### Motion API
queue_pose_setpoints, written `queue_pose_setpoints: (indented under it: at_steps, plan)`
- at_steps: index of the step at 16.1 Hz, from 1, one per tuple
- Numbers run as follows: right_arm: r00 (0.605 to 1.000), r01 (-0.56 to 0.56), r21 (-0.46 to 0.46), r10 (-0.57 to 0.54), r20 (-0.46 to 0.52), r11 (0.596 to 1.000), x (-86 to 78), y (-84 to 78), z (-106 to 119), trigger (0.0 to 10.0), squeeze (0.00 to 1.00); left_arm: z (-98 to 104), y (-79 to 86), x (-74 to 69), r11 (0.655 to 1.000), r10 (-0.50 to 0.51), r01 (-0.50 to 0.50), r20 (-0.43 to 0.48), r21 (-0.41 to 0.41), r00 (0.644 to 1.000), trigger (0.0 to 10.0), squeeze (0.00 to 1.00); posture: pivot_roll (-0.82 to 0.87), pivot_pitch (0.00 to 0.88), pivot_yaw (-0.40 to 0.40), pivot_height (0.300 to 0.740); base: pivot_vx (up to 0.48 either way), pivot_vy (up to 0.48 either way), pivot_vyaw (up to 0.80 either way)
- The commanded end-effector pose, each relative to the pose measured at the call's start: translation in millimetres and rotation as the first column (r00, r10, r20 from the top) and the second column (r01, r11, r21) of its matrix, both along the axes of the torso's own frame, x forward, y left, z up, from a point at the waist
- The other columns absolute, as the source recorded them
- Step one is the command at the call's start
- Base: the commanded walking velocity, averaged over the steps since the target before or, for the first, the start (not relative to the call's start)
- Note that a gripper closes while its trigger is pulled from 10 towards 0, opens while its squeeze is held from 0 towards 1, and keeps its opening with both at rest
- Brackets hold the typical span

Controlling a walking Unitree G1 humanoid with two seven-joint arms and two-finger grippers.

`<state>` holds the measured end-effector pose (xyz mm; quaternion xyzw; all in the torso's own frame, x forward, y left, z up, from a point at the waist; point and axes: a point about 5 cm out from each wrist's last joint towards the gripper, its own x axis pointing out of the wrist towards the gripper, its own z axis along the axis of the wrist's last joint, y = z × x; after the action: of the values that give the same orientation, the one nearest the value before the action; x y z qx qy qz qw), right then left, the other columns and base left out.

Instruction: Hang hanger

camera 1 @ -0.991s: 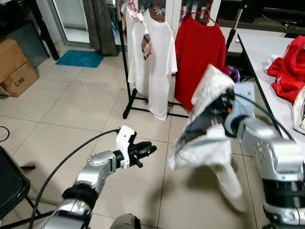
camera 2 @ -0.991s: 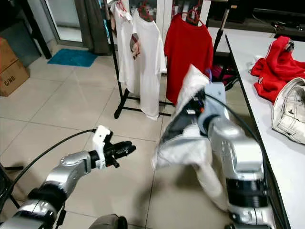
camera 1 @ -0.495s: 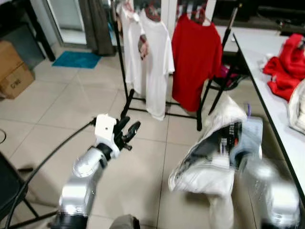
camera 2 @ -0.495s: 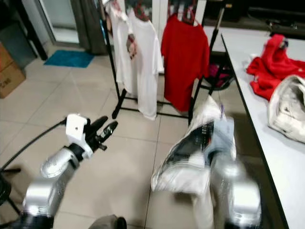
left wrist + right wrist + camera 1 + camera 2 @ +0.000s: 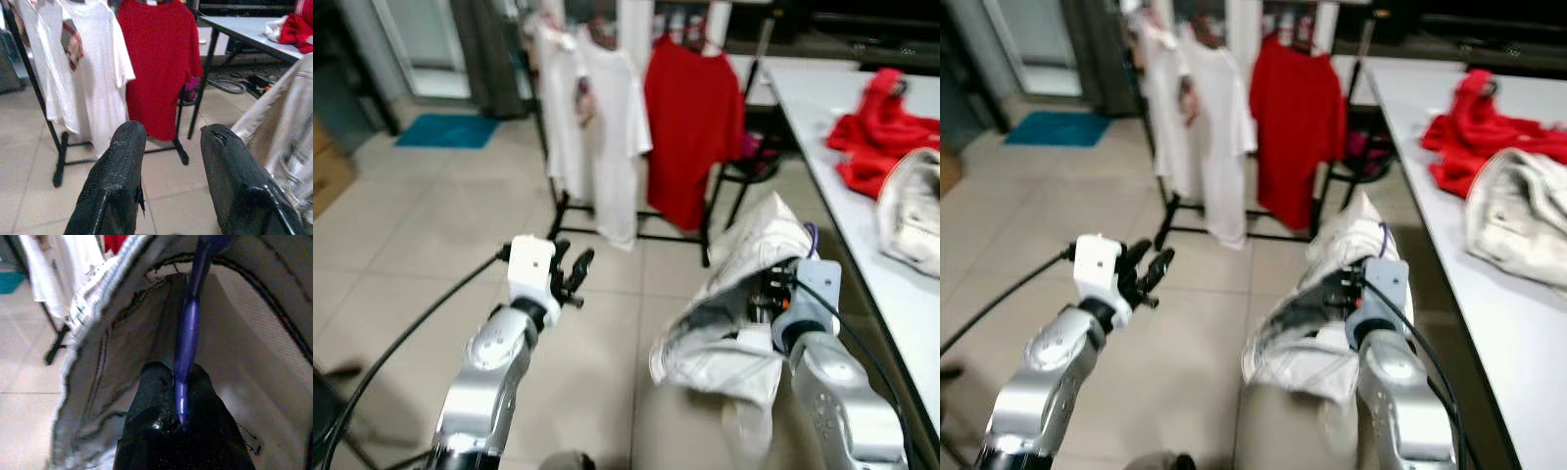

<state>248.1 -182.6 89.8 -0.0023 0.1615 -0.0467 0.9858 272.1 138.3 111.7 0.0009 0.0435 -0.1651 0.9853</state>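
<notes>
We are seeing the whole head view shifted since half a second ago, so the camera is moving; the clothes rack (image 5: 555, 211) is sitting further left in frame and the table (image 5: 822, 108) is filling more of the right side. Our left gripper (image 5: 570, 279) is rising a little, pointing toward the rack, fingers spread and holding nothing. Our right gripper (image 5: 171, 382) is still clenching the purple hanger (image 5: 188, 328), with the white jacket (image 5: 744, 284) draped over it and hanging in front of the right arm, clear of the floor and short of the rack.

The right wrist view is giving us what the head views are not: both black fingers pinching the hanger's purple stem, jacket lining and seams wrapping around it. In the head view we are catching only a loop of purple (image 5: 812, 235) at the jacket's top. The left wrist view is looking between its parted fingers (image 5: 120, 171) at the red shirt (image 5: 159, 63) and white shirt (image 5: 85, 63) on the rack.

We are standing on beige floor tiles (image 5: 421, 225). A blue mat (image 5: 447, 130) is lying far left. A red garment (image 5: 876, 137) and a cream garment (image 5: 915, 211) are lying on the table near its right edge.
</notes>
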Motion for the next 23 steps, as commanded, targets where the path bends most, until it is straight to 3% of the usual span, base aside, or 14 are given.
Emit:
queue_pose_setpoints:
  at_steps: [1, 6, 23]
  plan:
    - [0.998, -0.014, -0.023, 0.016, 0.058, 1.000, 2.5, 1.9, 11.0, 10.0, 0.00, 4.5, 2.9, 2.9, 0.999, 0.039, -0.039, 0.008, 0.007, 0.999, 10.0, 0.00, 0.05, 0.041, 0.034, 0.740, 0.326, 0.000, 0.00]
    - [0.996, -0.035, 0.060, 0.030, 0.084, 0.998, 0.7, 2.7, 12.8, 10.0, 0.00, 11.3, 2.3, 9.3, 0.999, 0.050, -0.050, 0.028, 0.012, 0.998, 10.0, 0.00, 0.05, 0.042, 0.061, 0.740, 0.362, 0.000, 0.00]
    - [0.993, -0.042, 0.045, 0.037, 0.114, 0.998, 5.5, -0.3, 17.5, 10.0, 0.00, 13.9, 3.6, 9.9, 0.998, 0.060, -0.060, 0.031, 0.026, 0.998, 10.0, 0.00, 0.07, 0.049, 0.050, 0.740, 0.374, 0.000, 0.00]
